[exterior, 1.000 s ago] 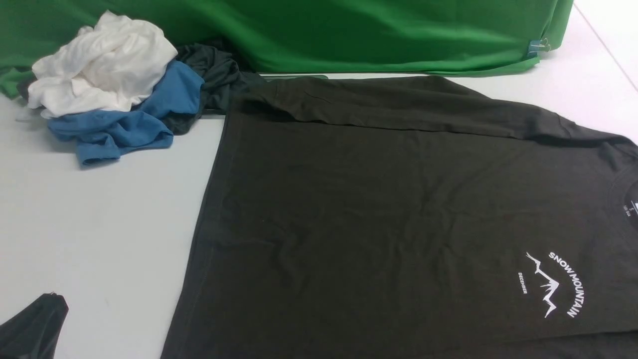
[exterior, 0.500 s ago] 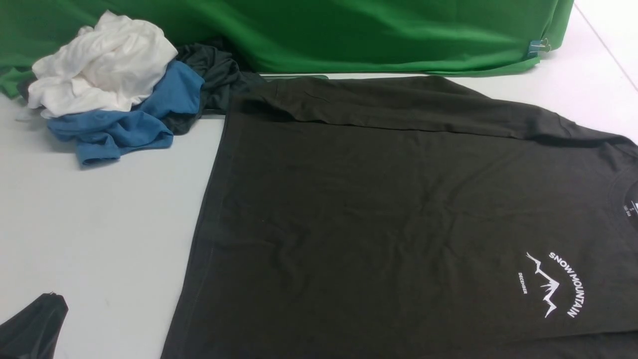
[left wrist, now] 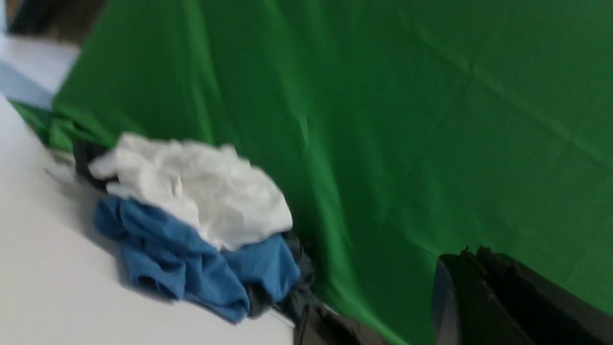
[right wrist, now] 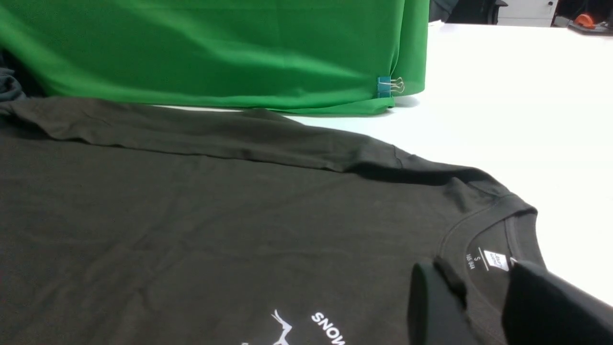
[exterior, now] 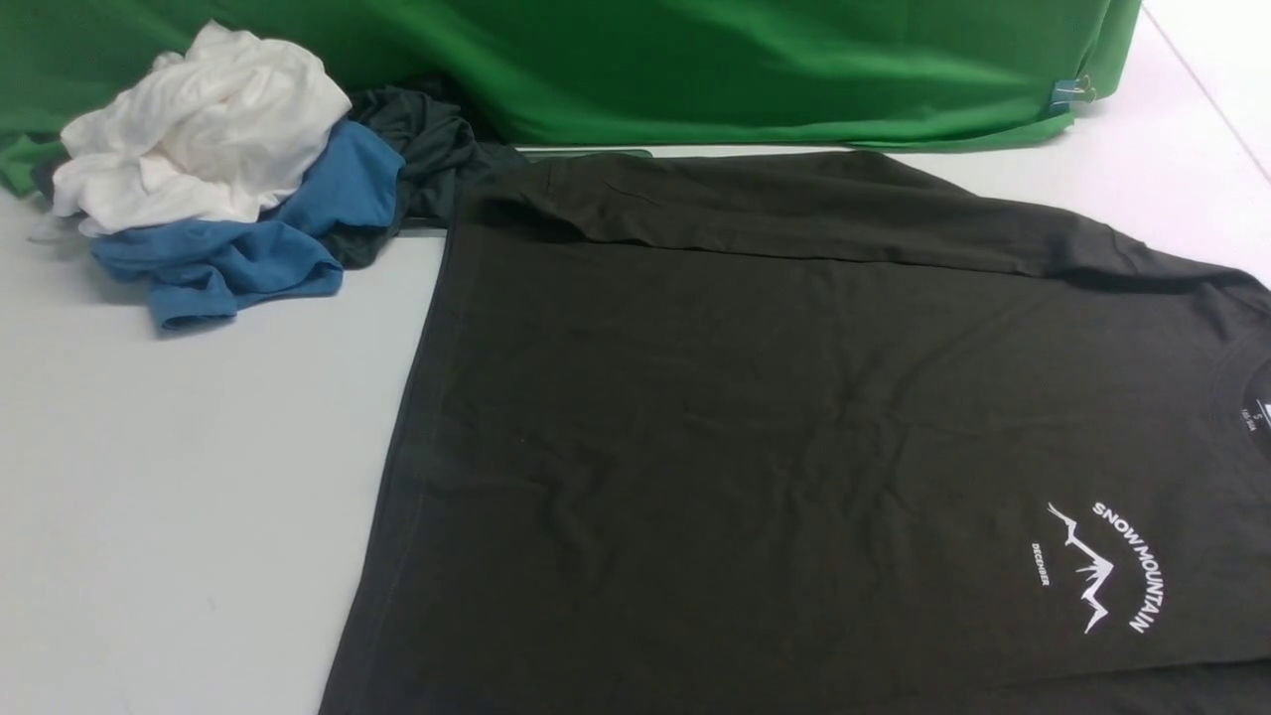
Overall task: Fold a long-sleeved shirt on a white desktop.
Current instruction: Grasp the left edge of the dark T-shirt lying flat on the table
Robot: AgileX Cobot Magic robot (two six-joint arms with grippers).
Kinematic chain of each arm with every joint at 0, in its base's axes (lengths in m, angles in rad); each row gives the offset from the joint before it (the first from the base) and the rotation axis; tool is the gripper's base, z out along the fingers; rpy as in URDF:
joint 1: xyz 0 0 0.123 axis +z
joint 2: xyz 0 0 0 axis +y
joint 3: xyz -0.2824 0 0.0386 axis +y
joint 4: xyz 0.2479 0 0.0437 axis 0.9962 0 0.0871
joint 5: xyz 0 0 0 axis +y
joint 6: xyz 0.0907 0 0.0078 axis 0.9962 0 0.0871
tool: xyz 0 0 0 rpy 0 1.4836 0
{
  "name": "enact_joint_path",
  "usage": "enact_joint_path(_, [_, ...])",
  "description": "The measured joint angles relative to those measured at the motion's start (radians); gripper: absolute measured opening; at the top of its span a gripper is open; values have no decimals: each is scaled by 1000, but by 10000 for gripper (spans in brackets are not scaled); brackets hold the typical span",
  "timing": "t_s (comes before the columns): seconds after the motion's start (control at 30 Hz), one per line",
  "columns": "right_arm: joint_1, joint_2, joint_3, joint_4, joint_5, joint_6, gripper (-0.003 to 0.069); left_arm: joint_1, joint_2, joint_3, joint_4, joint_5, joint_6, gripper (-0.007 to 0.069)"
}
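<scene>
The left gripper [left wrist: 471, 258], jaws shut and empty, has left the front view and now faces the white-and-blue garment pile [left wrist: 191, 215]. The long-sleeved shirt [exterior: 755, 437] lies flat on the white desktop [exterior: 199, 447], its collar [right wrist: 483, 215] just beyond the right gripper [right wrist: 474, 268], whose jaws are half-parted. The next fold probably starts there.

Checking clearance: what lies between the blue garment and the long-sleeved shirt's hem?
Front view: dark grey garment farther back, bare white desktop nearer.

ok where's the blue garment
Front view, far left on the desktop: the blue garment lies under the white garment, just left of the shirt.
</scene>
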Motion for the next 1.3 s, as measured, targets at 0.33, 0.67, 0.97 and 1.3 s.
enact_joint_path(0.33, [0,0,0,0,0,0,242,-26,330,-432,76,669,356,22])
enact_joint_path(0.67, [0,0,0,1,-6,2,242,-205,791,-675,92,990,528,22])
enact_joint_path(0.97, [0,0,0,174,-296,383,242,-411,838,-680,186,1120,544,22])
enact_joint_path(1.3, [287,184,-359,185,156,217,64,-526,965,-681,221,1168,538,22])
